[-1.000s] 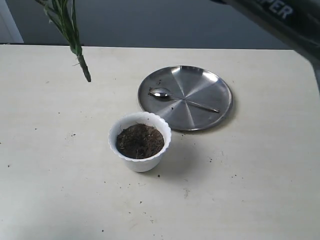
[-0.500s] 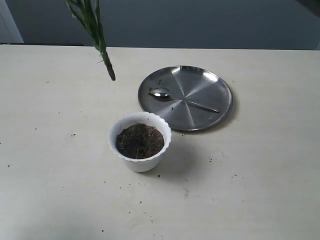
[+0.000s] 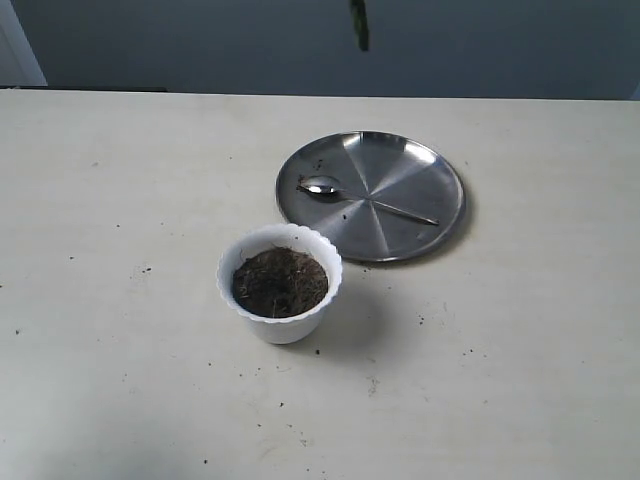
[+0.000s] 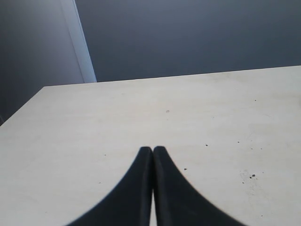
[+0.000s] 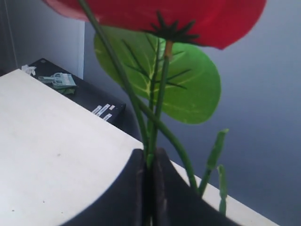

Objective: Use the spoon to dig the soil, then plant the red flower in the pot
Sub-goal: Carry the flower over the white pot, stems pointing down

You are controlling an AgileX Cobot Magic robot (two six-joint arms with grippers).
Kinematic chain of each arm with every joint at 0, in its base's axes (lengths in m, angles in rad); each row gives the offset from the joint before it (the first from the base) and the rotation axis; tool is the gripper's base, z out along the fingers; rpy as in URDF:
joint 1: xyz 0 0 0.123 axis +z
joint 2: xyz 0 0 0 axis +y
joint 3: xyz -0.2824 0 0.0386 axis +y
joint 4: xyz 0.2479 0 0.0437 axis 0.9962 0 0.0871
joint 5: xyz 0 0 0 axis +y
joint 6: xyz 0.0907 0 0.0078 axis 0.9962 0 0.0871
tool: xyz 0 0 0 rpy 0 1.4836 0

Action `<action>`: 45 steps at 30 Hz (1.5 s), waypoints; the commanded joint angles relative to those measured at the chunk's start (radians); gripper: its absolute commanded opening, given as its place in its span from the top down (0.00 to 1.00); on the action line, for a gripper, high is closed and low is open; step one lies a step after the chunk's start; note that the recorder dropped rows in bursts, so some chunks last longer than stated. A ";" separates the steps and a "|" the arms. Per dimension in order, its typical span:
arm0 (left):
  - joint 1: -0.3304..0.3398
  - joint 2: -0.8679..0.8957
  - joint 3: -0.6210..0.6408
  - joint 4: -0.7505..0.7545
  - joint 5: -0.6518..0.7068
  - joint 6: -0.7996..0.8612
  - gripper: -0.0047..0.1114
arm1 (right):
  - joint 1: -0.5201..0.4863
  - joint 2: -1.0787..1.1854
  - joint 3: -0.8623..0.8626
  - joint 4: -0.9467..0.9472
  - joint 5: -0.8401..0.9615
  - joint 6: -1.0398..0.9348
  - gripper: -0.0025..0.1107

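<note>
The white scalloped pot (image 3: 280, 283) stands mid-table, filled with dark soil (image 3: 280, 281). Behind it to the right, the silver spoon (image 3: 365, 199) lies on a round steel plate (image 3: 420, 215). My right gripper (image 5: 150, 151) is shut on the green stems of the red flower (image 5: 207, 16), whose red bloom and green leaf (image 5: 190, 84) fill the right wrist view. In the exterior view only a green stem tip (image 3: 359, 24) shows at the top edge, above the plate; neither gripper is in that view. My left gripper (image 4: 153, 149) is shut and empty over bare table.
Loose soil crumbs (image 3: 420, 320) dot the cream table (image 3: 120, 200) around the pot. The table's far edge meets a dark wall. In the right wrist view a dark low surface with small items (image 5: 59, 80) lies beyond the table edge.
The flower's stem has swung from the upper left rightward and upward, now only its tip shows at the top edge above the plate. Pot, spoon and plate have not moved.
</note>
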 commanded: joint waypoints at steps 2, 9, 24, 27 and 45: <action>-0.007 -0.005 -0.004 -0.008 -0.001 -0.004 0.96 | -0.001 -0.106 -0.003 0.007 0.003 -0.011 0.98; -0.007 -0.005 -0.004 -0.008 -0.001 -0.004 0.96 | -0.001 -0.208 0.084 0.016 0.003 -0.011 0.98; -0.007 -0.005 -0.004 -0.008 -0.001 -0.004 0.96 | -0.001 -0.658 1.014 -0.006 -0.502 0.323 0.98; -0.007 -0.005 -0.004 -0.008 -0.001 -0.004 0.96 | -0.001 -0.670 1.191 -0.084 -0.671 0.421 0.98; -0.007 -0.005 -0.004 -0.008 -0.001 -0.004 0.96 | -0.002 -0.581 1.531 -1.098 -0.728 1.521 0.98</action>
